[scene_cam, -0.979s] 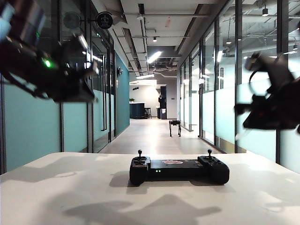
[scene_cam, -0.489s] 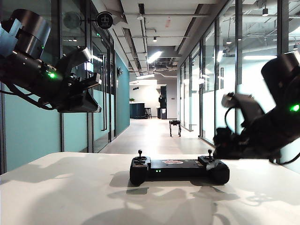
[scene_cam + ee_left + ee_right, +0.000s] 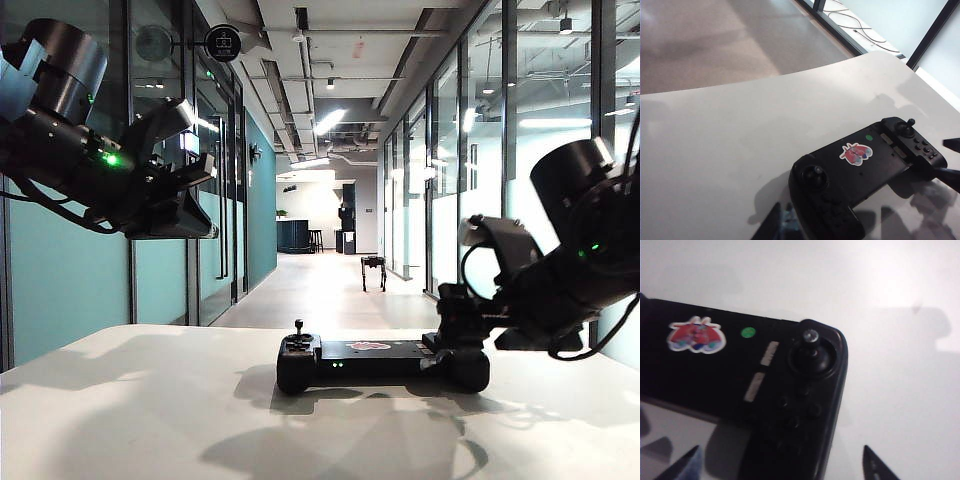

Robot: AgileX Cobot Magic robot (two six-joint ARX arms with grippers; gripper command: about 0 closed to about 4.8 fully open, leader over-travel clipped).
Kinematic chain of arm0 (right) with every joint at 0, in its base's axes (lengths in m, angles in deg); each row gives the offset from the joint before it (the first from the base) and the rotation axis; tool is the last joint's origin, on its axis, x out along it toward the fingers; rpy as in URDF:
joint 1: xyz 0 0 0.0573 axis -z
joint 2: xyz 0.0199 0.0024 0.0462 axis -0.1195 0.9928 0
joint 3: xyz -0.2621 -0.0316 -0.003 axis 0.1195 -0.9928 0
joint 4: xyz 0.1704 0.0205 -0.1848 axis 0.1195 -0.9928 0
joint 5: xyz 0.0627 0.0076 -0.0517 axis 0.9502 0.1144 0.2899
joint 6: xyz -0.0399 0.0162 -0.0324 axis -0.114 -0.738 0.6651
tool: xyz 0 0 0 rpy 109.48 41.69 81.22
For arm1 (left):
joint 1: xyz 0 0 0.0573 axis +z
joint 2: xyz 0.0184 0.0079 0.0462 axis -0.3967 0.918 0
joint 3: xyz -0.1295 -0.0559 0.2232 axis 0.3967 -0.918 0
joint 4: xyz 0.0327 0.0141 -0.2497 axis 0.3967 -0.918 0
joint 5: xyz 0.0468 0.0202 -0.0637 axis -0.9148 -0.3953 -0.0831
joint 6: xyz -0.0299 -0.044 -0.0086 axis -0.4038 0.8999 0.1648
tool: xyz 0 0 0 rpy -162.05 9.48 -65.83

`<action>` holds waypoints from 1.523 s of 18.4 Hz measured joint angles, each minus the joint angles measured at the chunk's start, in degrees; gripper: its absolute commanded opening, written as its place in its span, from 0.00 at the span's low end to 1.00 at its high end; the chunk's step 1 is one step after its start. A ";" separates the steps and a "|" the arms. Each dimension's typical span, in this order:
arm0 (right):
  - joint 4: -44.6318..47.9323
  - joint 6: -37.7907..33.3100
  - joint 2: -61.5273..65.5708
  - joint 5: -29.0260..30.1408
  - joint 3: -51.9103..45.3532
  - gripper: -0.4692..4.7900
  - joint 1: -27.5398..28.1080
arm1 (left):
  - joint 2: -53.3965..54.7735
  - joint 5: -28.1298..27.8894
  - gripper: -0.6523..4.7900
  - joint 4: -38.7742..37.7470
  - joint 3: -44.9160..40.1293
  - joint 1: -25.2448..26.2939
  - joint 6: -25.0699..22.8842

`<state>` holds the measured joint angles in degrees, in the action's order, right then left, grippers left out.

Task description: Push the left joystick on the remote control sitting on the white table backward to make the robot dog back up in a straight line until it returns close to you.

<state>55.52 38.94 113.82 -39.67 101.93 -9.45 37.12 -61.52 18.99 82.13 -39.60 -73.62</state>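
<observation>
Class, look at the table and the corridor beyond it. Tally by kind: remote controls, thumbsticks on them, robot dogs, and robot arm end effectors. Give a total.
Remote control: 1
Thumbsticks: 2, the left joystick and the right thumbstick
Robot dog: 1
End effectors: 2, the left end effector and the right end effector
Total: 6
</observation>
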 measured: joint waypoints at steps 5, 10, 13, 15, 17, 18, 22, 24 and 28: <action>-2.05 -0.02 2.91 1.16 3.06 0.85 0.00 | 0.00 0.00 0.11 0.00 0.09 0.00 0.02; -4.31 0.00 5.86 2.78 6.34 0.78 0.00 | 0.00 0.00 0.11 0.00 0.09 0.00 0.02; -4.61 0.04 5.86 2.58 6.80 0.66 0.02 | 0.00 0.00 0.11 0.00 0.09 -0.02 0.02; -4.70 0.04 6.12 2.56 6.80 0.57 0.09 | 0.00 0.02 0.11 0.00 0.09 0.00 0.02; -4.92 0.02 6.23 2.01 6.80 0.54 0.07 | 0.00 0.04 0.11 0.00 0.09 0.00 0.02; -4.96 0.20 6.23 2.12 6.78 0.51 0.17 | 0.00 0.13 0.11 0.00 0.09 0.00 0.02; -4.98 0.90 6.23 2.34 6.67 0.47 0.04 | 0.00 0.39 0.11 -0.22 0.11 0.00 0.02; -4.96 1.14 6.23 2.34 6.67 0.47 0.04 | 0.00 0.44 0.11 -0.63 0.09 0.00 0.00; -4.63 1.27 6.23 2.21 6.62 0.40 0.00 | 0.00 0.66 0.11 -0.72 0.09 0.00 0.00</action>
<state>50.89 40.21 120.05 -37.47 108.55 -9.45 37.12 -60.87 18.27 82.22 -39.60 -73.62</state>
